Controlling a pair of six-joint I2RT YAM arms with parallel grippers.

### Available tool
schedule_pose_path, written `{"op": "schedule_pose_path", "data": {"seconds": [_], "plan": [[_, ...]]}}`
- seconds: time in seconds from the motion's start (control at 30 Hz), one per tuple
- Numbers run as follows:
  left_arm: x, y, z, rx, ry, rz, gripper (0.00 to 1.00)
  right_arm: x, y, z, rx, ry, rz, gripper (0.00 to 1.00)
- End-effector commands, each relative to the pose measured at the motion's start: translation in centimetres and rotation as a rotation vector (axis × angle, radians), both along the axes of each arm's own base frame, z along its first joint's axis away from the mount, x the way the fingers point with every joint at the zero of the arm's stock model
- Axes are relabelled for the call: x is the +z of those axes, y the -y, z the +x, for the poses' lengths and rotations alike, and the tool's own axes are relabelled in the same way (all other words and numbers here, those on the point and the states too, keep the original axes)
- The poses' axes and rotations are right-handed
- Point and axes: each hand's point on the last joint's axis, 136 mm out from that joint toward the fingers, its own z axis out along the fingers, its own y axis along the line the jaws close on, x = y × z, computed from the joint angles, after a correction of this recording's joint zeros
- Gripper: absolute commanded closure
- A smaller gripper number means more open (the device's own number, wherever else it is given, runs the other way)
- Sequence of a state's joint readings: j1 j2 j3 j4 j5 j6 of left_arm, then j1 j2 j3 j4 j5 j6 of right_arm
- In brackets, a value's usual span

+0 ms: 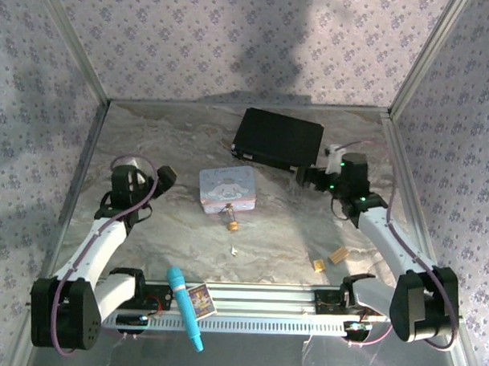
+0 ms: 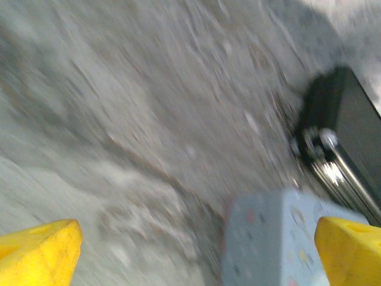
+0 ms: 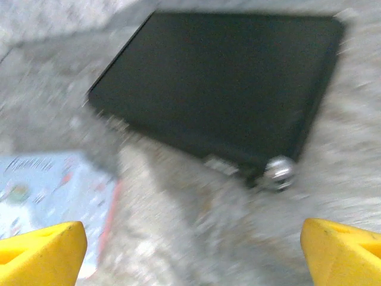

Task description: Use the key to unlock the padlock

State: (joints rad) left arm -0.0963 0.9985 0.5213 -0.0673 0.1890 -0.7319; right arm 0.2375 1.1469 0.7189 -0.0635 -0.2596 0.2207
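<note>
The padlock (image 1: 231,218) lies just off the near side of the pastel tin (image 1: 226,188), about mid-desk (image 1: 291,229), its long axis running roughly from far edge to near edge. The key (image 1: 234,251) lies apart from it, closer to the near edge. My left claw (image 1: 166,177) hangs left of the tin, my right claw (image 1: 302,176) right of it by the black box (image 1: 278,138). Both gape wide and hold nothing. Each would have to come inward and toward the near edge, and neither looks clearly nearer.

left arm (image 1: 98,244): elbow bent, jaws wide apart | right arm (image 1: 391,236): extended forward, jaws wide apart
</note>
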Motion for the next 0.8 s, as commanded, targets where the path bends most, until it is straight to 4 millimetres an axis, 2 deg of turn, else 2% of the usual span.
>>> {"op": "schedule_pose_path", "data": {"seconds": [0.0, 0.13, 0.23, 0.4, 0.57, 0.77], "plan": [[0.7, 5.4, -2.2, -0.175, -0.069, -0.121, 0.0, -3.0, -4.1, -3.4, 0.112, -0.187, -0.041, 0.08], [0.8, 9.6, -4.1, -0.295, -0.099, -0.125, 0.01, -5.6, -9.6, -7.3, 0.246, -0.286, -0.025, 0.14], [0.4, 11.7, -5.4, -0.329, -0.12, -0.146, 0.04, -7.8, -12.5, -10.3, 0.296, -0.327, -0.063, 0.18], [-0.5, 14.1, -7.1, -0.36, -0.138, -0.179, 0.06, -10.4, -15.9, -14.4, 0.349, -0.383, -0.077, 0.26], [-1.5, 14.9, -7.6, -0.363, -0.169, -0.194, 0.07, -11.9, -17.9, -16.7, 0.385, -0.399, -0.12, 0.41], [-2.7, 13.7, -8.0, -0.322, -0.204, -0.127, 0.07, -12.8, -19.0, -18.9, 0.423, -0.415, -0.157, 0.5]]}}
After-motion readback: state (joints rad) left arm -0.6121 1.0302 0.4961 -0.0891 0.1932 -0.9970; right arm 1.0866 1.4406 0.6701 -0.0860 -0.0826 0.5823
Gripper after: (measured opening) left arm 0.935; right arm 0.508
